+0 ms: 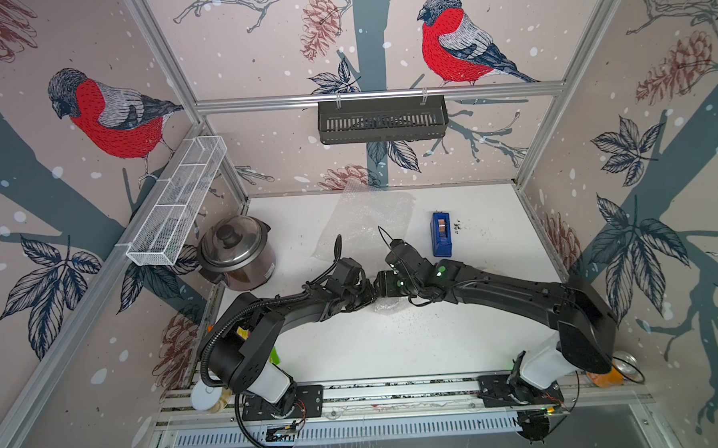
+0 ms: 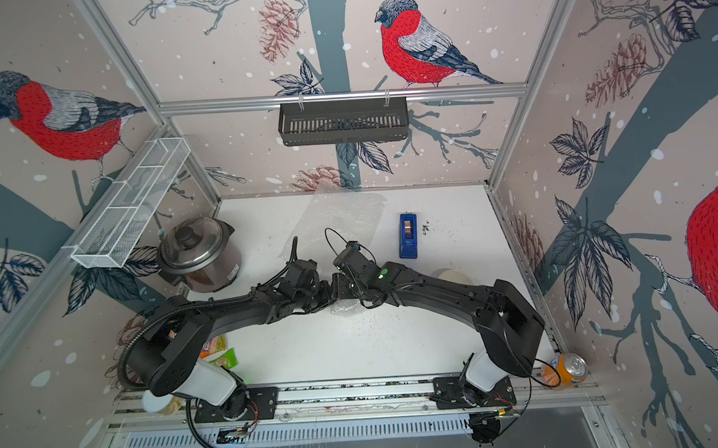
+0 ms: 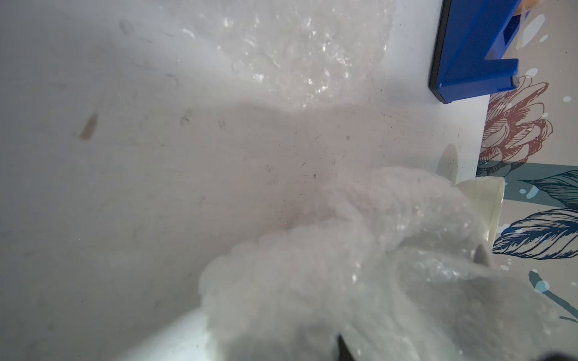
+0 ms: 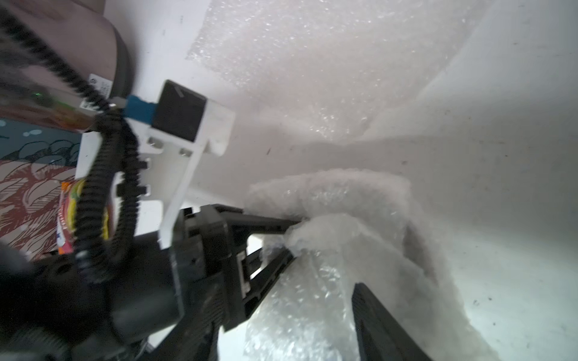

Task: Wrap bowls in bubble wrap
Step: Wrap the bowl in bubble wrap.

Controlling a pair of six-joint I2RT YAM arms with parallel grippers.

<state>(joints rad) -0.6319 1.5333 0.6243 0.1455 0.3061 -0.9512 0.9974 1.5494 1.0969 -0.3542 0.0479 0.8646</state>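
Note:
A crumpled bundle of bubble wrap [image 1: 388,305] lies mid-table where both arms meet; what it covers is hidden. In the right wrist view my left gripper [image 4: 291,240] is shut on a fold of this bubble wrap [image 4: 344,200]. My right gripper [image 4: 297,318] stands open around the bundle, its dark finger [image 4: 384,322] off the plastic. In the left wrist view the bundle [image 3: 312,265] hides the jaws. A second flat sheet [image 1: 365,220] lies towards the back. A cream-white bowl [image 2: 453,277] stands bare behind my right arm, also seen as the bowl [image 3: 481,203] beside the bundle. The lilac bowl is out of view.
A steel lidded cooker [image 1: 236,253] stands at the back left. A blue tape dispenser [image 1: 441,234] is right of the flat sheet. An orange can [image 2: 567,370] sits by the right arm's base, snack packets [image 2: 219,349] by the left one. A wire shelf [image 1: 177,199] overhangs the left edge.

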